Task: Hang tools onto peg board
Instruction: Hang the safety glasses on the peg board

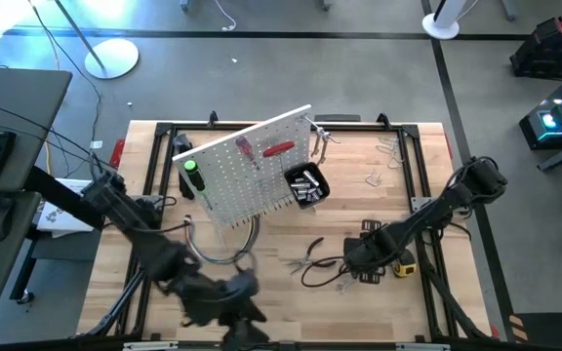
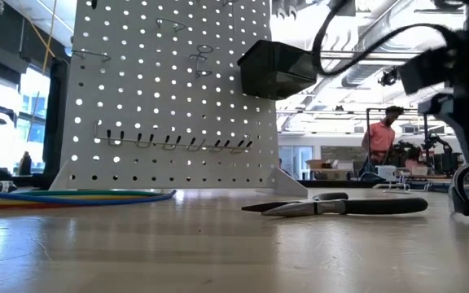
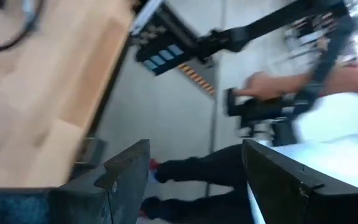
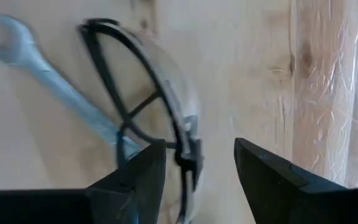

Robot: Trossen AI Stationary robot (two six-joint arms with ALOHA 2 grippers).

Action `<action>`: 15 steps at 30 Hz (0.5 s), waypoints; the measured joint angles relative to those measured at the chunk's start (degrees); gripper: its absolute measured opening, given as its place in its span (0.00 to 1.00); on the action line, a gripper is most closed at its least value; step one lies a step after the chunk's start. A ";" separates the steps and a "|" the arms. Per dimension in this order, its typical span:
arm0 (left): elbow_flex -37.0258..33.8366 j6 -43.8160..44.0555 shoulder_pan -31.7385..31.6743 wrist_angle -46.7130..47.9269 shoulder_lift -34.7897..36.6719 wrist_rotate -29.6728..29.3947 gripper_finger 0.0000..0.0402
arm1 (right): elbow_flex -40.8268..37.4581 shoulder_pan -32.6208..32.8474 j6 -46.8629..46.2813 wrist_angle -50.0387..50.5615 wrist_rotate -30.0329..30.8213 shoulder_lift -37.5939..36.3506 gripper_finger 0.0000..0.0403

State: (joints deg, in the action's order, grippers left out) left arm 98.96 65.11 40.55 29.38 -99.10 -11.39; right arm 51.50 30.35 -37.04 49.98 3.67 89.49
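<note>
Wooden table (image 1: 261, 292) is seen with the peg board (image 1: 247, 171) propped upright near its back.

Pliers (image 2: 340, 206) are laid flat in front of the board. The right gripper (image 4: 194, 165) is held low, jaws apart, over a wrench (image 4: 48, 78) and dark-framed safety glasses. The left gripper (image 3: 194, 171), jaws apart, is held off the table's front edge.

From my left gripper (image 3: 191, 180) camera I see the jaws standing apart with nothing between them, at the bottom of the frame. The wooden tabletop (image 3: 36, 99) fills the upper left, a dark cable (image 3: 17, 31) curling on it. Beyond its edge lies grey floor (image 3: 166, 112). At the upper right a blurred person (image 3: 303, 84) shows behind dark equipment.
</note>
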 joint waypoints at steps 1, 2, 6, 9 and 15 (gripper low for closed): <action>0.00 0.32 1.02 -0.19 1.04 -1.72 0.62 | -0.89 -0.01 -0.02 -1.00 0.18 0.00 0.46; 0.00 0.38 1.96 -0.19 2.16 -4.09 0.62 | -1.55 -0.02 -0.12 -1.64 0.27 0.02 0.46; 0.00 -2.13 5.68 -0.61 7.77 -17.57 0.62 | -4.41 0.02 -1.33 -2.23 1.92 0.02 0.38; 0.00 -6.59 8.60 -0.70 11.80 -30.23 0.62 | -5.44 -0.11 -3.70 -2.29 2.48 0.02 0.18; 0.02 -15.05 12.95 -1.09 17.21 -46.07 0.62 | -0.19 0.13 -5.62 1.60 5.68 -0.08 0.06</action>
State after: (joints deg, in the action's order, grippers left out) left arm 98.98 50.07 53.49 28.29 -81.89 -57.46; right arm 51.31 30.48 -42.65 51.58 9.35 89.41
